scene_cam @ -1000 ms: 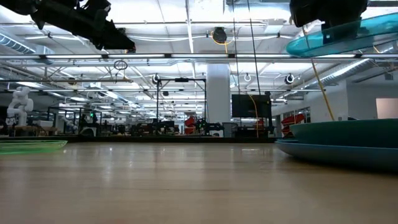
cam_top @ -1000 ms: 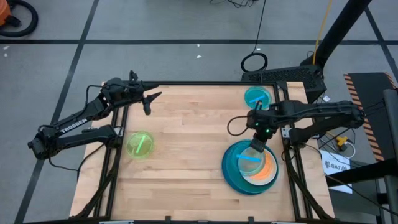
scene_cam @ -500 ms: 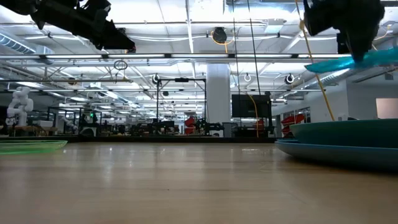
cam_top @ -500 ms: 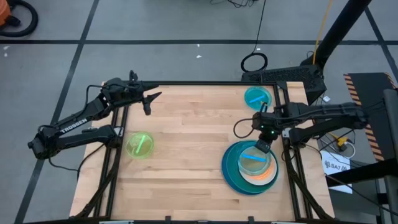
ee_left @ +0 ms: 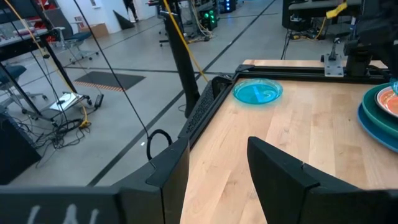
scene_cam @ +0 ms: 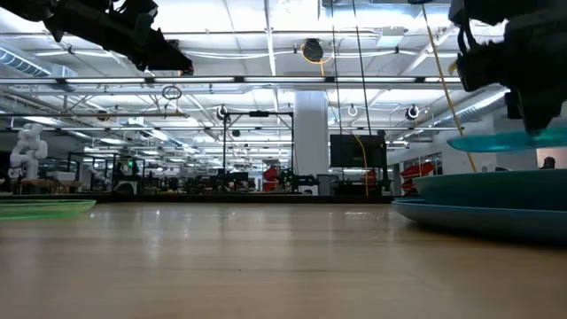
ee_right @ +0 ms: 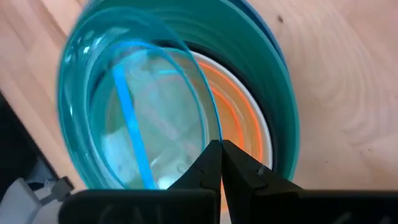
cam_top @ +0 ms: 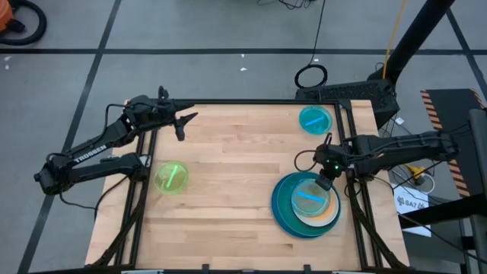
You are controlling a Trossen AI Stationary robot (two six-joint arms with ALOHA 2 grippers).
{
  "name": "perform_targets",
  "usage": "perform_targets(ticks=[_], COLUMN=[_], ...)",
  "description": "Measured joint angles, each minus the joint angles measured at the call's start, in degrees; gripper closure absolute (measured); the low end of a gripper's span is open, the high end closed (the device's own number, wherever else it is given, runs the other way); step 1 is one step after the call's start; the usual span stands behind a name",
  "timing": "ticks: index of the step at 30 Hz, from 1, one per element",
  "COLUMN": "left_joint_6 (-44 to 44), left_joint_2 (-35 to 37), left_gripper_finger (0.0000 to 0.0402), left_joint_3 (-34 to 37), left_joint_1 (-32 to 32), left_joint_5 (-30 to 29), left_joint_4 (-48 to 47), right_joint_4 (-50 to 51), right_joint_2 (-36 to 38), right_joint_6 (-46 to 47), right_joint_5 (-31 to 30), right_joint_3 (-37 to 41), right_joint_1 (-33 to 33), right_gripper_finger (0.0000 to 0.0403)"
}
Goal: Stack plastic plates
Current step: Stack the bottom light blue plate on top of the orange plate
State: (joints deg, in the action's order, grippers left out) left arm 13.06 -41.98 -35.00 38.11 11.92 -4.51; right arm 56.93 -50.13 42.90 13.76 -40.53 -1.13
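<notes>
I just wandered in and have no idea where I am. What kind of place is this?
Probably a robotics lab or workshop hall. Two robot arms are mounted at a wooden table, cables trail over a bare concrete floor, and behind the table a big open room holds metal racks under ceiling strip lights.

A grey floor crossed by dark tape lines surrounds the wooden table. Beyond, ceiling lights, a white pillar and what may be a dark monitor.

Bright overhead lights, soft shadows, wrist-view fg blurry.
</notes>
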Motion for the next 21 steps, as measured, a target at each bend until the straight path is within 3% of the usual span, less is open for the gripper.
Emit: perform_targets(ticks=[10,21], left_joint_6=[0.0,0.0], left_joint_2=[0.0,0.0], left_gripper_finger=[0.0231,0.0231], left_joint_3=[0.0,0.0], left_joint_1=[0.0,0.0], left_joint_5=[0.0,0.0], left_joint_4=[0.0,0.0], right_joint_4=[-2.9,-3.6], right_joint_2=[1.7,1.7], right_joint_6=[1.4,1.9], right_joint_5=[1.7,2.9], right_joint_3=[6.3,7.5], right_joint_1=[0.0,0.0], right_gripper_finger=[0.0403,0.0403])
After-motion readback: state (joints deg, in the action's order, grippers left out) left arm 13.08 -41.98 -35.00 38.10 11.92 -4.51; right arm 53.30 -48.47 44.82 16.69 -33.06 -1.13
